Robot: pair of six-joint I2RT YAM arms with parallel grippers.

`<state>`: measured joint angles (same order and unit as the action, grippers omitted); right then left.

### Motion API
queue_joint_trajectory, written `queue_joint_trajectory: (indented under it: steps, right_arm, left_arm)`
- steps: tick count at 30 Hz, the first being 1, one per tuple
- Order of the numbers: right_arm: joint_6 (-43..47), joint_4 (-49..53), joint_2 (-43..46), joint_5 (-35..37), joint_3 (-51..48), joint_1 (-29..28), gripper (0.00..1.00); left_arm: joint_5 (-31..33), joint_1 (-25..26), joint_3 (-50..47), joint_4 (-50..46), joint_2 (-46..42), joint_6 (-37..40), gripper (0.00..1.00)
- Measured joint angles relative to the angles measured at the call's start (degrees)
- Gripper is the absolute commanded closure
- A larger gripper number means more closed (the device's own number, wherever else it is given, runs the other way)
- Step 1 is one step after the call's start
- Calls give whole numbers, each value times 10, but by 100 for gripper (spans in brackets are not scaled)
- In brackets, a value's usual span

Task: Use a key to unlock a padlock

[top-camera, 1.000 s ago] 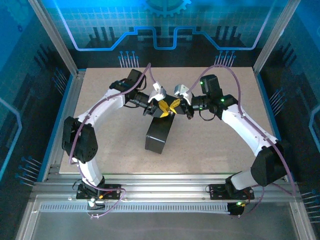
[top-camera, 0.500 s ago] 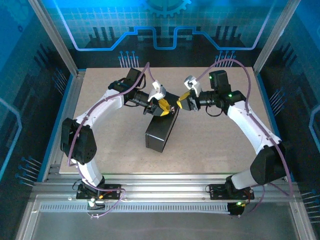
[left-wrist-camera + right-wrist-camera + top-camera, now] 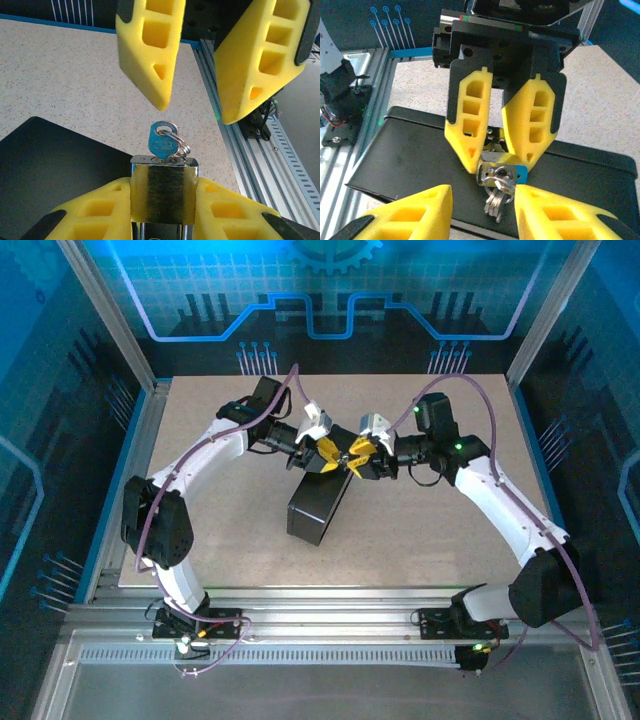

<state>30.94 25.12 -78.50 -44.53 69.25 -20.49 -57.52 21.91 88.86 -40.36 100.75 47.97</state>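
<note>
Above the far end of the black rectangular tin box (image 3: 318,508), the left gripper (image 3: 328,453) stays clenched on the small silvery metal padlock (image 3: 162,192). The right gripper (image 3: 360,456), pinched shut there a second ago and then drawn aside, is back with jaws parted and empty: likely a re-grasp, the turn not yet made. The left wrist view shows its yellow fingertips (image 3: 150,90) short of the blue-headed key (image 3: 162,141) in the lock; the right wrist view adds the key's wire ring (image 3: 495,200) dangling.
</note>
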Motion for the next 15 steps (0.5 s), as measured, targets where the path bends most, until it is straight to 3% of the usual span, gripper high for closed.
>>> queue_joint_trajectory:
  steps: [8,15]
  right_arm:
    - [28,-27,-22,12,0,-1,64]
    - [45,-21,-43,2,7,-2,77]
  left_arm:
    - [0,0,0,-4,0,0,98]
    - [0,-1,0,-8,0,0,98]
